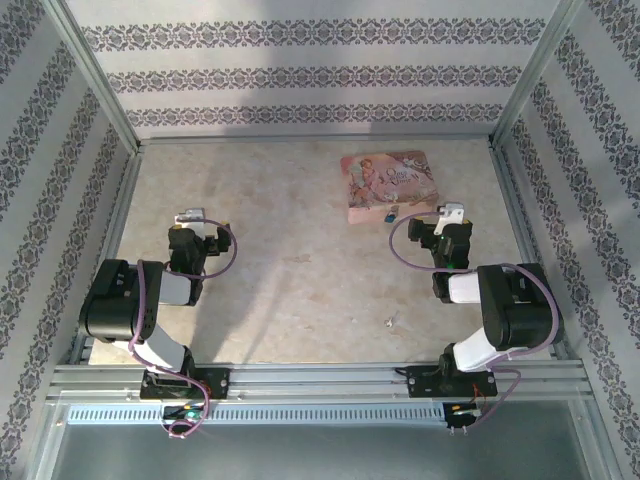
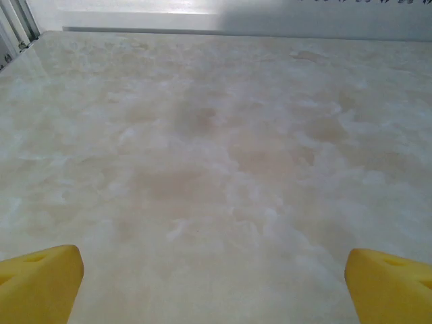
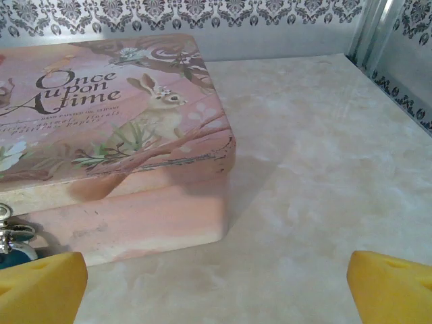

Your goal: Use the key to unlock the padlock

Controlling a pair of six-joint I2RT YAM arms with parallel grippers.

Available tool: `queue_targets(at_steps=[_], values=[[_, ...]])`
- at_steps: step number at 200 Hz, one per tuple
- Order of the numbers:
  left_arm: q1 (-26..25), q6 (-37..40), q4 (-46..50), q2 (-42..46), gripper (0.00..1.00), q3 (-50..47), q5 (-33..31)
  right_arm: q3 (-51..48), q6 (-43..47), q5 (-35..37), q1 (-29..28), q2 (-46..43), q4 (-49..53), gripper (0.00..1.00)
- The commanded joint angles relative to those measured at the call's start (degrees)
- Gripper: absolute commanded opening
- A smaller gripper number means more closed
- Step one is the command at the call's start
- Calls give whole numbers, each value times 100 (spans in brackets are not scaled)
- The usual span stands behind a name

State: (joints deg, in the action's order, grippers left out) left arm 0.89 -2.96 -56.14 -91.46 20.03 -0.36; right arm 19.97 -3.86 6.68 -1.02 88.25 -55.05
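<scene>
The padlock (image 1: 388,213), tiny with a dark blue body and silvery shackle, hangs at the front edge of the pink illustrated box (image 1: 388,185). In the right wrist view the padlock (image 3: 9,241) sits at the far left, partly cut off beside the box (image 3: 115,135). The key (image 1: 391,322) is a pale speck lying on the table to the left of the right arm. My right gripper (image 1: 449,220) stands open just right of the box's front corner, its yellow fingertips (image 3: 388,287) wide apart and nothing between them. My left gripper (image 1: 198,224) is open over bare table, its fingertips (image 2: 40,280) far apart.
The marbled beige table (image 1: 300,260) is enclosed by patterned walls and a metal frame (image 1: 520,170). The box stands at the back right. A metal rail (image 1: 320,380) carries both arm bases at the near edge.
</scene>
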Motion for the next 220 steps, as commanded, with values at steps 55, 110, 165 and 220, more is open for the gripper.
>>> queue_targets(at_steps=[55,110,165,220], values=[[60,103,-93,5,99,80,78,-62,113,71,-57,-44,-76,98],[61,103,-103,5,99,80,80,-63,112,76,-57,-42,-76,98],[55,98,-80,7,99,89,73,-63,96,50,-41,-44,-76,98],[61,112,-669,624,99,-496,56,171,30,-57,4,-1046,1013,98]])
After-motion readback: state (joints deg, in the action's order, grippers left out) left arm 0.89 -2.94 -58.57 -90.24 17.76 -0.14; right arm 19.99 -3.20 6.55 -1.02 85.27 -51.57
